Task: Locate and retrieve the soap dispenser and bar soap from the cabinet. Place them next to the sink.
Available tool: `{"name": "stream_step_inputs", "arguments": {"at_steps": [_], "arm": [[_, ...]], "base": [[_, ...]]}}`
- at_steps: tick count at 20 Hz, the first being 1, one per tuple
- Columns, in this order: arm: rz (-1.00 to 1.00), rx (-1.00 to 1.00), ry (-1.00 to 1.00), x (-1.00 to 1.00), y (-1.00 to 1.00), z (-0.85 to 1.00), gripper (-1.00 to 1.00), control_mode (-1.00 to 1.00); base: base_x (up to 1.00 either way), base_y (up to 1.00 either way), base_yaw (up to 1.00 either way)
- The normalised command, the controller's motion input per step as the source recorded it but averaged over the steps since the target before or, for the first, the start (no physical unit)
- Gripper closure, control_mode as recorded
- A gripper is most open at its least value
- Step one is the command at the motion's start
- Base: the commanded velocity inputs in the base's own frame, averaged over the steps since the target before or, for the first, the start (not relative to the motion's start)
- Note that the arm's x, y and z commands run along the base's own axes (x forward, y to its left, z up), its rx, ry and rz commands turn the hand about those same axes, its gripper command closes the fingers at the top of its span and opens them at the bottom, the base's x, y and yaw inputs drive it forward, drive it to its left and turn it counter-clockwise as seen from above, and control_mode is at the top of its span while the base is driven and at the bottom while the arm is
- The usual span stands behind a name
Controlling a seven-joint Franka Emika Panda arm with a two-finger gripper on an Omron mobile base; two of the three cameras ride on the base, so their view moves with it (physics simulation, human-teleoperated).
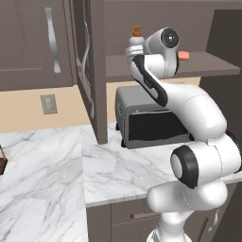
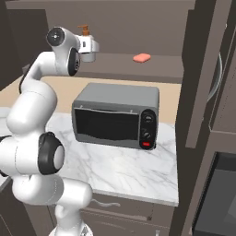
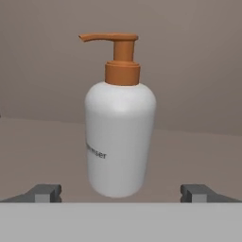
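Sitting upright on the cabinet (image 1: 28, 42) shelf, dispenser (image 3: 120, 137) is centered btwn the wide-open gripper (image 3: 122, 193) tips. Closing too early could knock it back or tip it; soap (image 2: 142, 57) lies well apart

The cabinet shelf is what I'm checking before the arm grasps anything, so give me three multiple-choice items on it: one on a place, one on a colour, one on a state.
1. Where does the bar soap lie?
A. on the cabinet shelf
B. on top of the toaster oven
C. on the counter

2. What colour is the pump top of the soap dispenser?
A. white
B. orange
C. black

3. How is the gripper set?
A. shut on the bottle
B. shut on nothing
C. open, a fingertip either side of the bottle

Answers: 1 A, the bar rests on the shelf above the oven. 2 B, the pump is orange on a white body. 3 C, the hand view shows the tips wide apart, clear of the bottle.
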Motion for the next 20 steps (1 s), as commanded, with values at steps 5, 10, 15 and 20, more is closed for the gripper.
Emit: {"name": "stream_step_inputs", "arguments": {"at_steps": [5, 10, 15, 20], "arm": [[0.00, 0.00, -0.01, 0.19, 0.04, -0.02, -1.00, -1.00], [0.00, 0.00, 0.00, 0.14, 0.03, -0.04, -1.00, -1.00], [0.00, 0.00, 0.00, 0.16, 0.00, -0.03, -1.00, -1.00], [0.00, 0.00, 0.00, 0.16, 0.00, -0.04, -1.00, -1.00]], "base": [[0.00, 0.00, 0.00], [0.00, 0.00, 0.00], [0.00, 0.00, 0.00], [0.00, 0.00, 0.00]]}}
